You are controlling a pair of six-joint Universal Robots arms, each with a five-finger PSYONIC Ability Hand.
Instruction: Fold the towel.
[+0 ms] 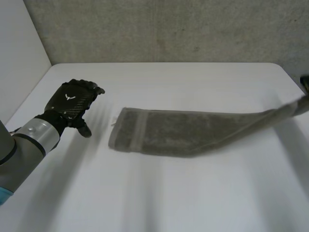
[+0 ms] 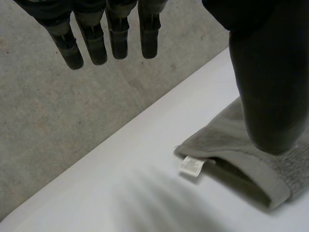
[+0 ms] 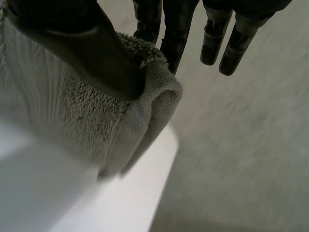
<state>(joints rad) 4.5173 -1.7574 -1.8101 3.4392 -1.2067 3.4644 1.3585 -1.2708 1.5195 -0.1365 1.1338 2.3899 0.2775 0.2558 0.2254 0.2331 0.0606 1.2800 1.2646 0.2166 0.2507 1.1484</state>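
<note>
A grey-green towel (image 1: 193, 133) lies in a long folded strip across the table. Its left end rests flat and carries a small white label (image 2: 191, 166). Its right end rises off the table toward my right hand (image 1: 305, 85) at the table's right edge. In the right wrist view the thumb (image 3: 96, 48) pinches a bunched corner of the towel (image 3: 77, 121) against the fingers (image 3: 171, 34). My left hand (image 1: 72, 104) hovers just left of the towel's flat end, not touching it. Its fingers (image 2: 91, 38) are straight and spread, and its thumb (image 2: 265, 77) hangs above the bare table beside the towel (image 2: 231, 145).
The white table (image 1: 159, 193) has a wide bare front area. A grey concrete wall (image 1: 169, 29) runs behind its back edge, and a white panel (image 1: 19, 53) stands at the left. Off the right edge lies grey floor (image 3: 251, 159).
</note>
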